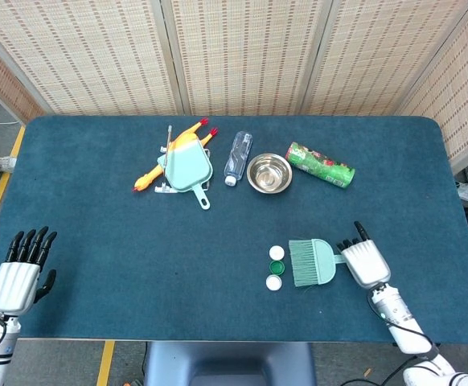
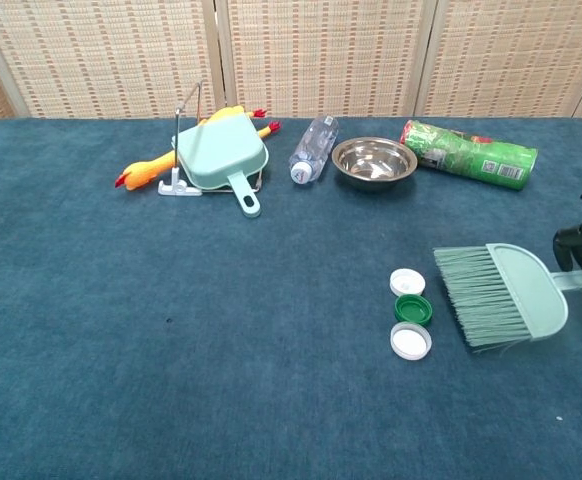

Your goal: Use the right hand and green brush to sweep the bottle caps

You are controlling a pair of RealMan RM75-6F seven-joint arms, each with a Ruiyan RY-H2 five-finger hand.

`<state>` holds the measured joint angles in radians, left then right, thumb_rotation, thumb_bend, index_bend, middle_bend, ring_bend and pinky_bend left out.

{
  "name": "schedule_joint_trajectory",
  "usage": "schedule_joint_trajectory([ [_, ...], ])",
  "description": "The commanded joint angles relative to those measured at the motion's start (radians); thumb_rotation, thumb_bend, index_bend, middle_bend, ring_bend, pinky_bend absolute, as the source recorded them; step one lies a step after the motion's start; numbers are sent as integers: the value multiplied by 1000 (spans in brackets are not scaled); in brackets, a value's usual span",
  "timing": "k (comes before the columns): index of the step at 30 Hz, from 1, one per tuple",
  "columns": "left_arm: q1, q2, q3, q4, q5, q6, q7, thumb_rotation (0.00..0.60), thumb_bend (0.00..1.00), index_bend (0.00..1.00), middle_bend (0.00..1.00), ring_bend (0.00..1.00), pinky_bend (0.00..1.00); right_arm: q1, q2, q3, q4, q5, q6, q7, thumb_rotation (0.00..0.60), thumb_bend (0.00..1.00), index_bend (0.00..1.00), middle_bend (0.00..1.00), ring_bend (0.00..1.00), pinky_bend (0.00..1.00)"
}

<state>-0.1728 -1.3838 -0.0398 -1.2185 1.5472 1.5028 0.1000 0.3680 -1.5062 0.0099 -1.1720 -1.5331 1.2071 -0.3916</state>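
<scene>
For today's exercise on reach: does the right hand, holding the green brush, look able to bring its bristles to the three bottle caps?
Probably yes. The right hand holds the green brush, whose bristles face the three bottle caps across bare blue cloth.

Each robot hand (image 1: 366,263) silver w/ black fingers, white forearm.

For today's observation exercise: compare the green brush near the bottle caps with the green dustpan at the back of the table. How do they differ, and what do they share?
The green brush is held by the right hand; the green dustpan lies untouched. The brush has bristles pointing at the bottle caps; the dustpan is a smooth scoop. The brush sits near the table's front, the dustpan at the back, over a rubber chicken. Both are pale green with a handle.
</scene>
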Motion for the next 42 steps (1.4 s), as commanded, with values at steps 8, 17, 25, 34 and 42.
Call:
schedule_joint_trajectory([
  [8, 10, 17, -5, -33, 5, 28, -6, 600, 441, 0, 0, 0, 40, 60, 201, 10, -331, -104, 23, -184, 600, 433, 889, 839, 553, 114],
  [17, 8, 22, -4, -42, 13, 30, -9, 600, 441, 0, 0, 0, 41, 178, 197, 18, -495, -169, -170, -544, 600, 436, 888, 839, 554, 92],
  [25, 1, 19, -10, -39, 7, 20, -12, 600, 441, 0, 0, 0, 41, 251, 133, 56, -501, -35, -345, -878, 600, 436, 889, 839, 554, 51],
  [34, 8, 24, -1, -29, 7, 17, -23, 600, 440, 0, 0, 0, 41, 297, 92, 69, -458, 115, -387, -1138, 600, 436, 889, 839, 554, 27],
  [42, 9, 20, -3, -26, 2, 14, -17, 600, 441, 0, 0, 0, 41, 331, 61, 55, -372, 208, -376, -1235, 600, 436, 889, 839, 560, 20],
])
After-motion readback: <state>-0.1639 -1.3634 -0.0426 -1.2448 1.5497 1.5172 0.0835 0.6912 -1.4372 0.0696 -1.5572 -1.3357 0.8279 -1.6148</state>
